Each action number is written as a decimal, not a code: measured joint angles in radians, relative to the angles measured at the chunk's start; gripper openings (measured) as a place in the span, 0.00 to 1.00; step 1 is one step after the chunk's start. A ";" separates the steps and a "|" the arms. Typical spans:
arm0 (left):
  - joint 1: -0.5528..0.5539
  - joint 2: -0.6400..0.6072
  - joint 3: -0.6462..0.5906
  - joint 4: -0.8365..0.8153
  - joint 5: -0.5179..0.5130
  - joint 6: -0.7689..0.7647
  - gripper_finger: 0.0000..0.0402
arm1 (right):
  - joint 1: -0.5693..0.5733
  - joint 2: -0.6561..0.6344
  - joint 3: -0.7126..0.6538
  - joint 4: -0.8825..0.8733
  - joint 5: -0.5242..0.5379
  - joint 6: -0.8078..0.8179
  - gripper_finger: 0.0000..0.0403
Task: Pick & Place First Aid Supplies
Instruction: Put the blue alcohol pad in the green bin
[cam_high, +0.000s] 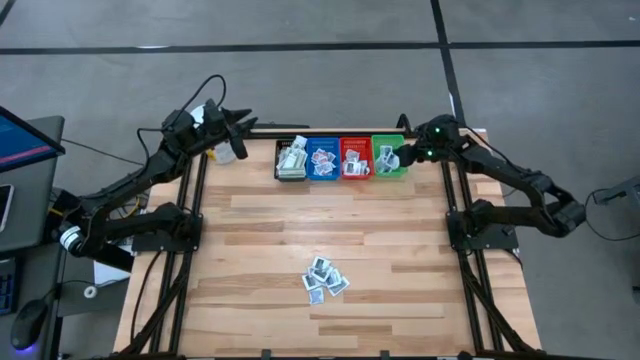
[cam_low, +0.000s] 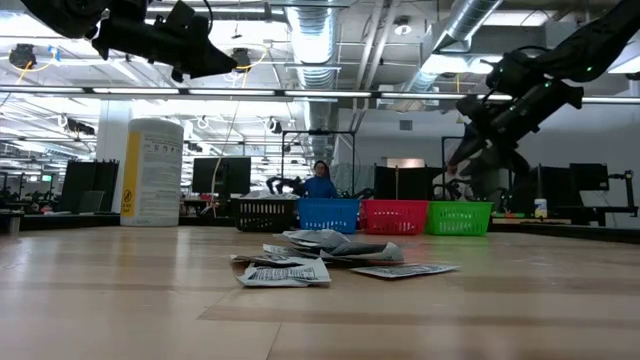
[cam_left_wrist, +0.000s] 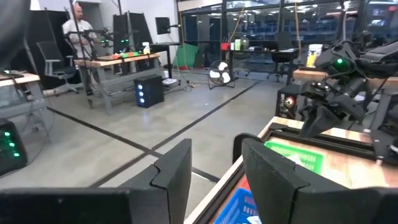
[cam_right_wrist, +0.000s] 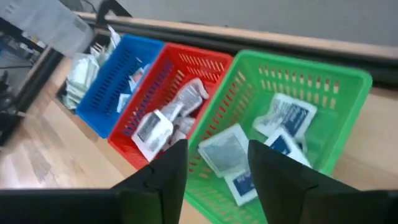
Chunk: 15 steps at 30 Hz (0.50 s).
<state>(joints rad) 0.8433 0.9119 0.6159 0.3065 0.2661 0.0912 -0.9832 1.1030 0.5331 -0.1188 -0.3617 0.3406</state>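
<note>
right hand: the right hand (cam_right_wrist: 211, 168) hovers over the green plastic mesh bin (cam_high: 389, 157) at the upper right of the high view, fingers spread apart with nothing between them; a flat white packet lies in the bin just beneath.
left hand: the left hand (cam_left_wrist: 211, 171) waits off the upper left corner of the pale wooden counter (cam_high: 260, 240), fingers parted and empty.
bins: four small bins stand in a row along the top edge of the counter: a black bin (cam_high: 291, 160), a blue bin (cam_high: 322, 158), a red bin (cam_high: 355, 158) and the green one, and each already holds several packets.
left to sort: a small heap of flat white and pale blue first aid packets (cam_high: 324, 278) lies at lower centre of the high view, well apart from the bins.
progress: judging by the filled bins, most of the sorting looks done; only that handful of packets is still to be carried over.
</note>
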 joint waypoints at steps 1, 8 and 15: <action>-0.001 0.000 0.000 0.000 0.006 -0.006 0.36 | 0.007 -0.006 0.000 0.006 -0.001 0.000 0.41; -0.002 0.000 0.000 0.000 0.093 -0.029 0.36 | 0.105 -0.092 0.000 0.093 -0.004 -0.038 0.38; -0.002 0.000 0.000 0.000 0.230 -0.055 0.36 | 0.234 -0.183 0.000 0.105 -0.003 -0.089 0.32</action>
<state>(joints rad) 0.8414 0.9115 0.6159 0.3061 0.4963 0.0367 -0.7496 0.9205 0.5331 -0.0139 -0.3649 0.2516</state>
